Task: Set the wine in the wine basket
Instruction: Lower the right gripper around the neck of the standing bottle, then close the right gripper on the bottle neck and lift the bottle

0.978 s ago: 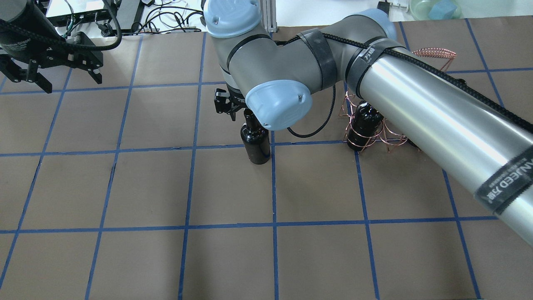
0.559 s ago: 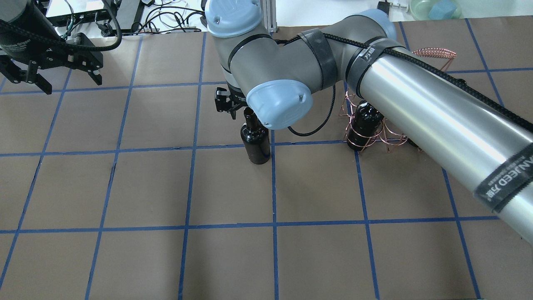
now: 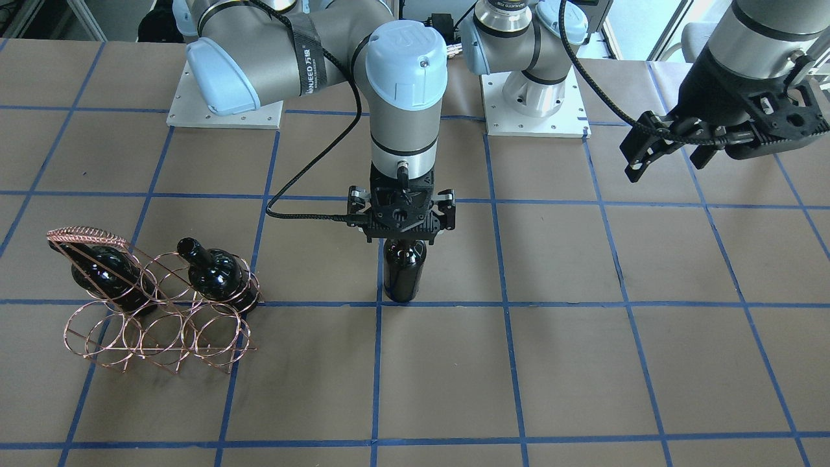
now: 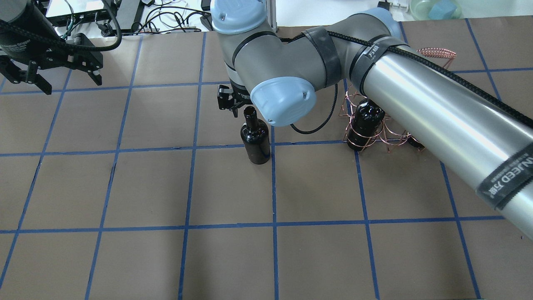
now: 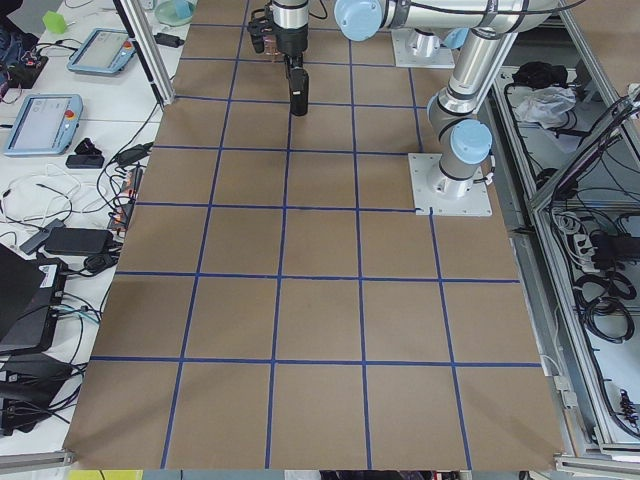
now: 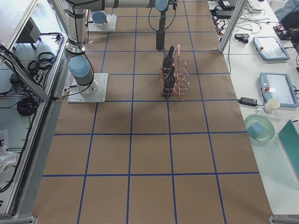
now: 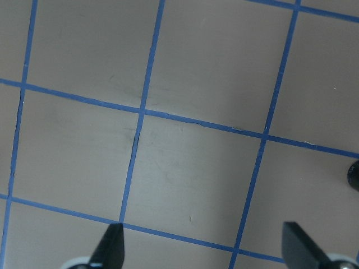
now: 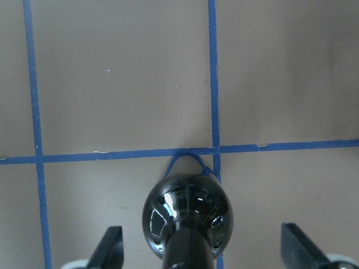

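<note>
One black wine bottle [image 3: 403,272] stands upright on the table's middle; it also shows in the overhead view [image 4: 256,141]. My right gripper [image 3: 402,239] is directly above it, open, with the neck between the spread fingers [image 8: 112,246] and not touching them. The copper wire wine basket [image 3: 155,324] stands to the side, partly hidden by my right arm in the overhead view [image 4: 387,133]. It holds two more black bottles [image 3: 104,272] [image 3: 211,272]. My left gripper [image 3: 668,155] is open and empty, far off over bare table [image 7: 205,249].
The brown table [image 4: 266,250] has a grid of blue tape lines. Cables and equipment [image 4: 125,16] lie beyond its far edge. My right arm's long link [image 4: 437,112] spans the basket's side of the table.
My right wrist has hardly moved, and the top of the standing bottle's neck shows in the overhead view. The bottle and left arm have not moved.
</note>
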`<state>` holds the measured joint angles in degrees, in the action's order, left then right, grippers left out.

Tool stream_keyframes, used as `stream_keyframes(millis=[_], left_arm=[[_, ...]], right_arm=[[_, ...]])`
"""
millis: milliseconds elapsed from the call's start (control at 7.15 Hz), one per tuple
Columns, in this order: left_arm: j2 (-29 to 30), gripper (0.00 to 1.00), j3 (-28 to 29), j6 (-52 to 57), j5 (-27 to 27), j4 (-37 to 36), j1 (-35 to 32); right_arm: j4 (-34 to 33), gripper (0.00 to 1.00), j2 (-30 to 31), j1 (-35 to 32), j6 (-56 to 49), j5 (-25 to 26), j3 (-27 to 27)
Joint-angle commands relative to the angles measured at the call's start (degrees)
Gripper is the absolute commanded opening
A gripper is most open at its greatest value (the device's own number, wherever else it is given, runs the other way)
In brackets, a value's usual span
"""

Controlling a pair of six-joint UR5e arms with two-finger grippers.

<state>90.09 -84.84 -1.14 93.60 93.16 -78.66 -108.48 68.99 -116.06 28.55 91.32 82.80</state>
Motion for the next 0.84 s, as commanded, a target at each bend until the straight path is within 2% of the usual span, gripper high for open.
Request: stream_keyframes(millis=[0, 699], left_arm=[[-0.2, 1.00, -0.4, 0.0, 0.0, 0.0, 0.0], [-0.5, 1.00, -1.0, 0.0, 0.0, 0.0, 0.1]], right_arm=[[-0.1, 0.97, -0.1, 0.2, -0.1, -0.1, 0.7], [0.0, 0.82, 0.3, 0.0, 0.1, -0.4, 0.9]])
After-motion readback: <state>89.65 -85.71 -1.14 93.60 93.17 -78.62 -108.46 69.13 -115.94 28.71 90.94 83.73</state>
